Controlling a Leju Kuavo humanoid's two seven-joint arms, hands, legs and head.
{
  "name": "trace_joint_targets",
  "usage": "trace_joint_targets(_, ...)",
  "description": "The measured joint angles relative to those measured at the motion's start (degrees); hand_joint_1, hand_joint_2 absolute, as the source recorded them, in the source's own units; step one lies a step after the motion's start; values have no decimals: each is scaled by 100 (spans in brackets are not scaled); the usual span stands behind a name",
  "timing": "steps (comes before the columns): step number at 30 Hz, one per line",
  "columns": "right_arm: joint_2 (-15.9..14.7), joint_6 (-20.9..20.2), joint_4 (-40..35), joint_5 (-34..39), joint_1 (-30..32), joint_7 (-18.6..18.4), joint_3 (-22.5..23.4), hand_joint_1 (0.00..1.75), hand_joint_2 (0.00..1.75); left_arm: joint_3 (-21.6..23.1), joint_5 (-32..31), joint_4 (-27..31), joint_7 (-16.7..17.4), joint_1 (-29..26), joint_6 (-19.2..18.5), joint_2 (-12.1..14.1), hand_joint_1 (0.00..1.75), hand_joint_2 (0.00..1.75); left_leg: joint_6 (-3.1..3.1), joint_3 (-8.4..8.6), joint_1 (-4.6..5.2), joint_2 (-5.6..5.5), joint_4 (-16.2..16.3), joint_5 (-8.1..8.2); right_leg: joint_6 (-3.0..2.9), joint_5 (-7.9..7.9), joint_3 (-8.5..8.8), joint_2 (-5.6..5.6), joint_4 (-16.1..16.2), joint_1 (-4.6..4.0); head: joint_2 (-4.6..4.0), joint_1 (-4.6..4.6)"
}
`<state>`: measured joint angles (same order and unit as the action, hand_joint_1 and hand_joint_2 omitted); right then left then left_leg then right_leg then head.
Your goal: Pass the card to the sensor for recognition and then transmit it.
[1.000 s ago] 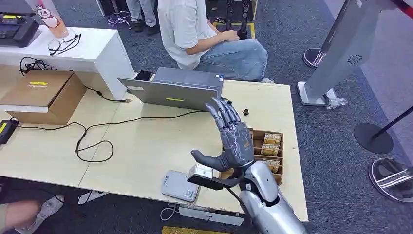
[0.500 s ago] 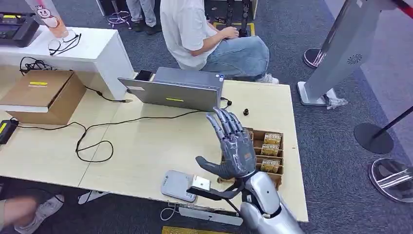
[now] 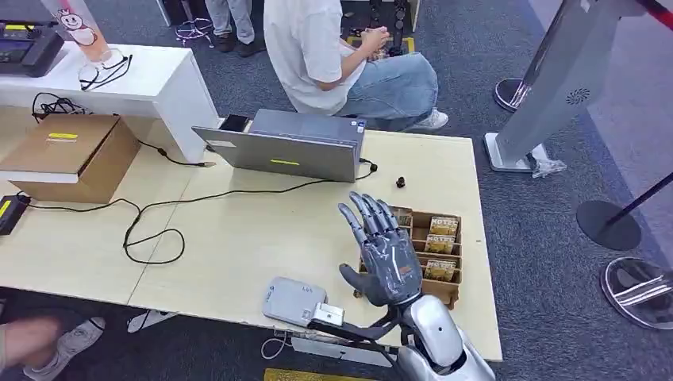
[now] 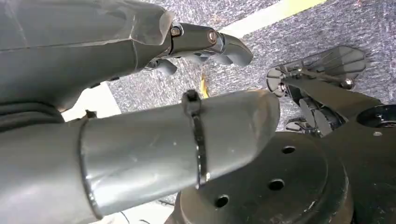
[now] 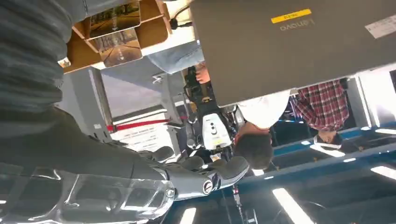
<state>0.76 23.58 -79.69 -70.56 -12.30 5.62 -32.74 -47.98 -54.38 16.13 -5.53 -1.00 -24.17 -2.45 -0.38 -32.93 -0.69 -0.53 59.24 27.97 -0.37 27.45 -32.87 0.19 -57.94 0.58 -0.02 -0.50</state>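
The right hand (image 3: 386,258) stands up over the table (image 3: 238,238), fingers spread, holding nothing. The cards (image 3: 441,238) sit in a box (image 3: 454,287) at its 3 o'clock. The sensor (image 3: 292,301) lies at its 8 o'clock. The left hand (image 4: 140,116) hangs empty, fingers apart. The laptop (image 5: 299,42) says "Lenovo".

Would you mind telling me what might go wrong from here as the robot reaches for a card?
The open right hand hovers with fingers spread beside the cardboard card box, so it may nudge the box or grab several cards. The grey sensor lies at the table's near edge, where a knock could push it off.
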Motion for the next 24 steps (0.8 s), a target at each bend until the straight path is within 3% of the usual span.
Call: trace_joint_targets(24,-122,-1313,-317,-872,-54,-867,0,0,175,-791,-514,771,186,-163,-465,-386,0,0,0,-2,0,0,0,0,0,0,0,0,0,0,0,2)
